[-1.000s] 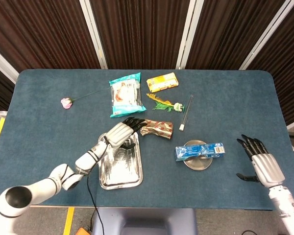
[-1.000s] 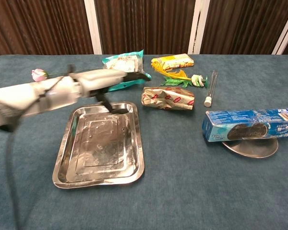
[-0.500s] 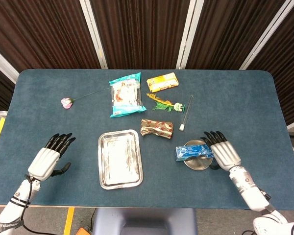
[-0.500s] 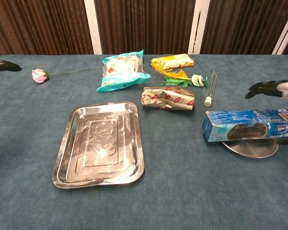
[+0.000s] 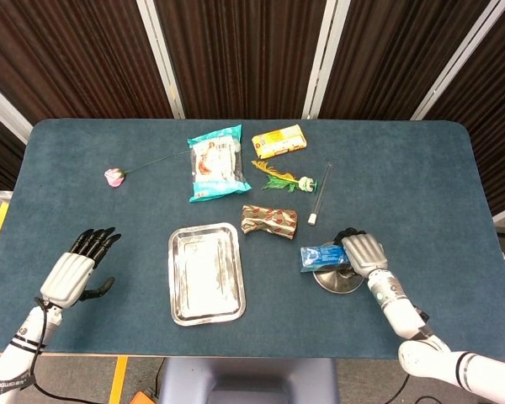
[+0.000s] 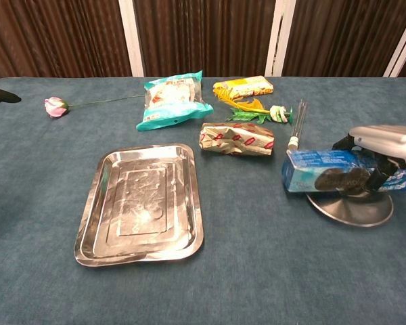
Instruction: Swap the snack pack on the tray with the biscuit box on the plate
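The blue biscuit box (image 5: 318, 257) (image 6: 321, 172) sits just above the round metal plate (image 5: 341, 282) (image 6: 352, 208). My right hand (image 5: 364, 251) (image 6: 384, 143) grips the box's right end, fingers over its top and thumb at the front. The brown-and-red snack pack (image 5: 269, 220) (image 6: 237, 138) lies on the table just beyond the far right corner of the steel tray (image 5: 206, 272) (image 6: 143, 202), which holds nothing. My left hand (image 5: 74, 271) hovers open near the table's front left; only a dark fingertip (image 6: 0, 95) of it shows in the chest view.
At the back lie a teal snack bag (image 5: 215, 162), a yellow packet (image 5: 279, 141), a feathered toy (image 5: 282, 179) and a clear tube (image 5: 321, 194). A pink rose (image 5: 114, 177) with a long stem rests at the back left.
My left hand drew back from the tray to the front left. My right hand came in from the right and closed on the biscuit box, which has shifted slightly left and up.
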